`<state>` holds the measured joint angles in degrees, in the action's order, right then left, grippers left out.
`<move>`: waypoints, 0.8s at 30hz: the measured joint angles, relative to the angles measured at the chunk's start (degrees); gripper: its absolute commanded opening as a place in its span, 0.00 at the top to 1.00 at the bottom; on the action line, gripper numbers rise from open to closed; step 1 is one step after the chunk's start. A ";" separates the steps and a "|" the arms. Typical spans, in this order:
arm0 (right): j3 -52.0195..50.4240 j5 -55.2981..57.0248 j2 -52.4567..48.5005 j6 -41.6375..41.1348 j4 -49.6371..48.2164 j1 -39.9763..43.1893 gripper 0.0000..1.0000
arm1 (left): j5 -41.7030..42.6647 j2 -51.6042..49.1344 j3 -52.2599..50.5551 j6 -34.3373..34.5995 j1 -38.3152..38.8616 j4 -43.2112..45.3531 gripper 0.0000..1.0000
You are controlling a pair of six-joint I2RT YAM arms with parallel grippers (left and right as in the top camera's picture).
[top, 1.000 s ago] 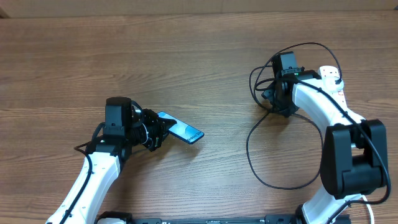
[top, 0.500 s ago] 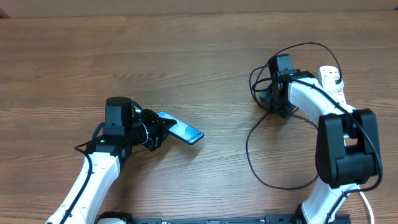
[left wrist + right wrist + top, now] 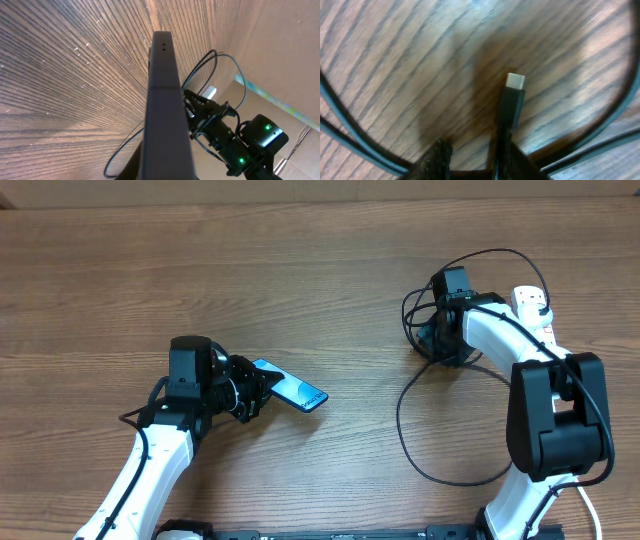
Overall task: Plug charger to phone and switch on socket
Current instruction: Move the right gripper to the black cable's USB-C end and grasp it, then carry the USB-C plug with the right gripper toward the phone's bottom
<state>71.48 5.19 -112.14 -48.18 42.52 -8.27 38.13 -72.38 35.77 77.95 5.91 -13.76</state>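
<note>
The phone (image 3: 298, 392), with its blue lit screen, is held tilted above the table at one end by my left gripper (image 3: 256, 390), which is shut on it. The left wrist view shows it edge-on as a dark bar (image 3: 162, 100). The charger is a thin black cable (image 3: 400, 415) looping on the right. Its connector (image 3: 512, 97), with a pale metal tip, lies on the wood between the fingers of my right gripper (image 3: 470, 157), which is open and low over it (image 3: 437, 340). The white socket strip (image 3: 535, 305) lies behind the right arm, partly hidden.
Cable loops (image 3: 340, 130) lie on both sides of the right gripper's fingers. The black cable also shows in the left wrist view (image 3: 220, 62), with the right arm (image 3: 250, 145) beyond the phone. Cardboard walls (image 3: 300, 190) stand behind the table.
The right arm has turned and its gripper has come down slightly toward the cable, and is still moving. The left arm and the phone have not moved.
</note>
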 measured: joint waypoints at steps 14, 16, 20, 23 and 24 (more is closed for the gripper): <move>5.84 -3.50 -0.61 9.70 -1.95 -0.02 0.96 | 5.90 0.00 0.00 -7.34 -2.38 0.31 0.96; 7.67 -5.92 -0.02 11.65 -1.18 -0.09 0.96 | 8.07 0.00 0.00 -9.46 -4.37 0.37 0.96; 8.52 -13.77 3.21 15.89 1.22 -0.72 0.96 | 11.78 0.00 0.00 -12.90 -9.60 0.44 0.96; 8.81 -19.23 4.24 18.86 5.01 -3.23 0.96 | 14.14 0.00 0.00 -14.88 -13.75 0.92 0.96; 8.76 -20.17 4.24 19.87 5.73 -4.52 0.96 | 14.69 0.00 0.00 -15.30 -14.75 1.27 0.96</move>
<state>80.25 -14.98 -107.90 -28.32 48.25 -12.80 52.82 -72.38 35.77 62.65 -8.84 -12.49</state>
